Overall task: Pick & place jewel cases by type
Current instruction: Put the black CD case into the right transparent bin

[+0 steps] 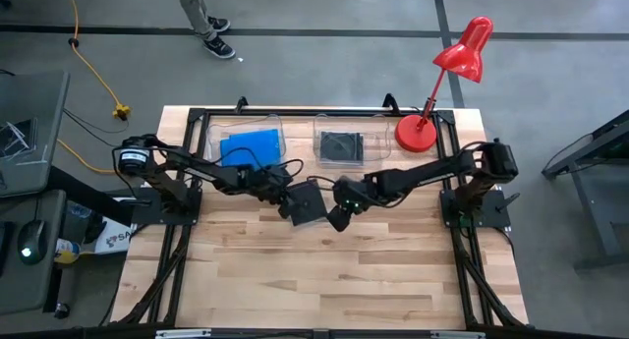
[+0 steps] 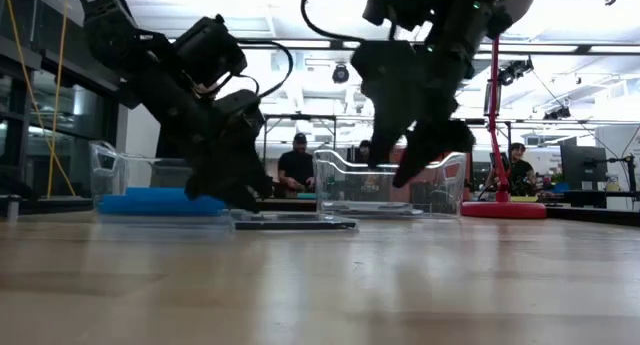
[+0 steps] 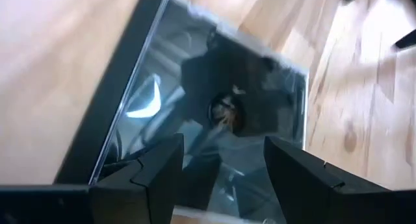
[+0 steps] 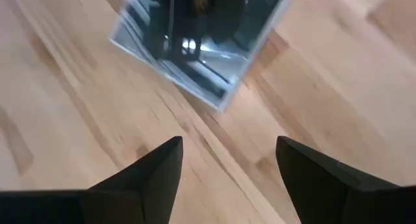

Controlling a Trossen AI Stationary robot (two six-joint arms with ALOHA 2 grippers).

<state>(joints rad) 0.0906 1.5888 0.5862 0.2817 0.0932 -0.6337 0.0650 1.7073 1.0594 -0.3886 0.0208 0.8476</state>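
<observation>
While blue cases (image 1: 250,145) fill one tub (image 1: 278,123), black case (image 1: 343,146) the other (image 1: 319,125) — left end effector (image 1: 287,203) wide over a black case (image 1: 307,203), right end effector (image 1: 339,219) wide.

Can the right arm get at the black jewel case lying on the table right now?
Probably yes. The right gripper hangs open beside the black jewel case, nothing between them, though the left gripper is down at the case's other edge, so they may crowd.

Backlit low view, blurred wrist views
</observation>
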